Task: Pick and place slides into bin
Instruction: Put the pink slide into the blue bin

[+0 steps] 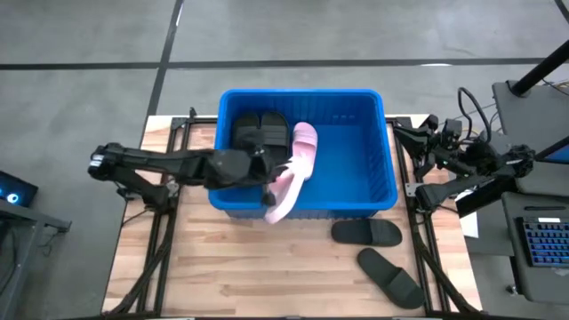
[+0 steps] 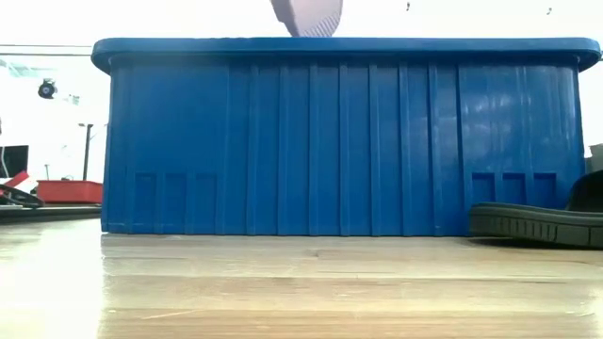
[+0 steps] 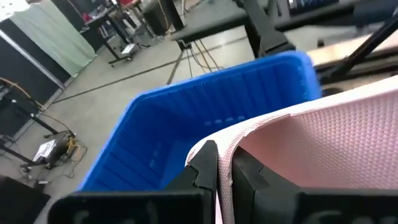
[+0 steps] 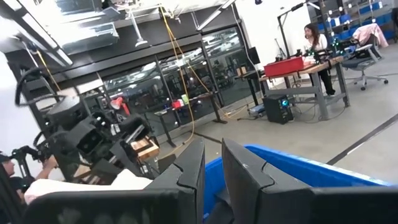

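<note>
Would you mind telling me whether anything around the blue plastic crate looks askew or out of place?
Yes: one pale pink foam sandal hangs over the near rim of the blue plastic crate, pinched by the shut left gripper. The other pink sandal lies inside. Two black sandals remain on the wooden table.

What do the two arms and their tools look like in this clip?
Both arms are matte black with chunky jointed links. The left tool has two dark angular fingers with stepped, notched tips. The right tool has the same black finger shape. Black cables loop around the right arm near its base. No markings can be made out.
</note>
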`<action>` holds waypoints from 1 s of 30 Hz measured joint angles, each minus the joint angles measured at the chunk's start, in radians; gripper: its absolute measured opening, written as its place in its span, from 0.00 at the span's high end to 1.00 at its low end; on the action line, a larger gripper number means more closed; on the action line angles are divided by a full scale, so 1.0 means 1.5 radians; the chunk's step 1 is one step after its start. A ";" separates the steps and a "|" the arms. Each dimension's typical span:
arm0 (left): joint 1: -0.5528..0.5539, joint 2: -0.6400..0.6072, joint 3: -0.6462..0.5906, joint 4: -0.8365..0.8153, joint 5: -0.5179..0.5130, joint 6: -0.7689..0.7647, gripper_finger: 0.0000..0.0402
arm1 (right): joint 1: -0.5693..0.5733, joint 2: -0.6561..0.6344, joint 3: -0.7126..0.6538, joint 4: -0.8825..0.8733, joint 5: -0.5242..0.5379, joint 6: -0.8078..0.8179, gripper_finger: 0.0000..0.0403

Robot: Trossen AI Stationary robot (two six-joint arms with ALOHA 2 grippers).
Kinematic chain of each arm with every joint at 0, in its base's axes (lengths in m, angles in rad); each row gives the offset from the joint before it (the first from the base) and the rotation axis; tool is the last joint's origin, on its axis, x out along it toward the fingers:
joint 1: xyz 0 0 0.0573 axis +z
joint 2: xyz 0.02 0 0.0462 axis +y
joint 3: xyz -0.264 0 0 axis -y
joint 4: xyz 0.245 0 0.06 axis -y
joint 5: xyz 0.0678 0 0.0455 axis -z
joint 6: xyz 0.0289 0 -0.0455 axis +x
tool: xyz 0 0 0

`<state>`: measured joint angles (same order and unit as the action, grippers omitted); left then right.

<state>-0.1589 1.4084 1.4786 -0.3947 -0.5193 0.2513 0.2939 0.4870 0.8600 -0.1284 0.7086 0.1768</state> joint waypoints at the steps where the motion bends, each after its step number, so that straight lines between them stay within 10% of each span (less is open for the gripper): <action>1: 0.009 0.012 0.014 -0.007 0.010 0.018 1.00 | 0.000 0.000 0.000 0.000 0.000 -0.005 0.88; 19: 0.156 0.236 0.183 -0.003 0.073 0.336 1.00 | 0.000 -0.001 0.000 -0.001 0.001 -0.103 0.88; 30: 0.196 0.362 0.187 0.070 -0.007 0.516 1.00 | 0.000 -0.001 0.000 0.000 0.001 -0.134 0.88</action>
<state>0.1347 1.9514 1.7596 -0.2898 -0.5300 1.0258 0.2937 0.4849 0.8600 -0.1288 0.7097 -0.0240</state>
